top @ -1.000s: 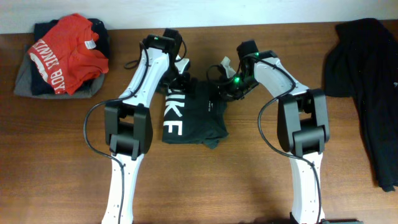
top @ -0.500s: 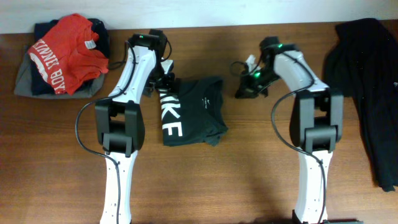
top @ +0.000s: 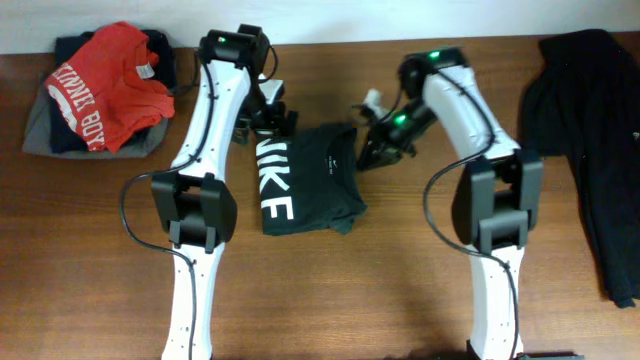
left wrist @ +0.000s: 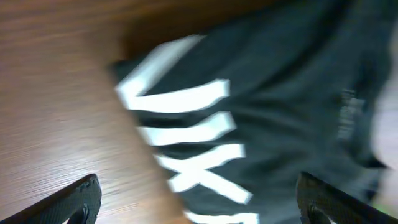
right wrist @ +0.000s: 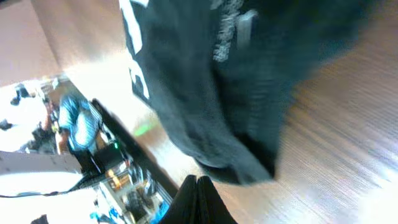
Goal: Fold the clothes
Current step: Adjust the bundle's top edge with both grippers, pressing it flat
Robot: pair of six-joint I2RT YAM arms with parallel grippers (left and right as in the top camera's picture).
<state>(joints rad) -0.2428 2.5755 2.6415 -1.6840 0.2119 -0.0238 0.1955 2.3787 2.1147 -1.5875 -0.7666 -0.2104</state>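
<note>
The black T-shirt [top: 318, 185] lies folded into a compact rectangle at the table's middle, with white "NIKE" letters along its left side. It fills much of the left wrist view [left wrist: 292, 93] and the upper middle of the right wrist view [right wrist: 205, 93]. My left gripper [top: 268, 118] hovers over the shirt's top left corner with its fingers [left wrist: 199, 208] wide apart and nothing between them. My right gripper [top: 368, 158] is at the shirt's upper right edge, with its fingers [right wrist: 198, 199] pressed together and empty just off the cloth.
A red tee with white lettering [top: 105, 80] lies on a pile of dark and grey clothes at the back left. A black garment [top: 590, 130] is spread along the right edge. Bare wood lies in front of the shirt.
Both grippers pulled away from the shirt's top edge. The right one then swung back to the shirt's right edge. The shirt has stayed folded in place.
</note>
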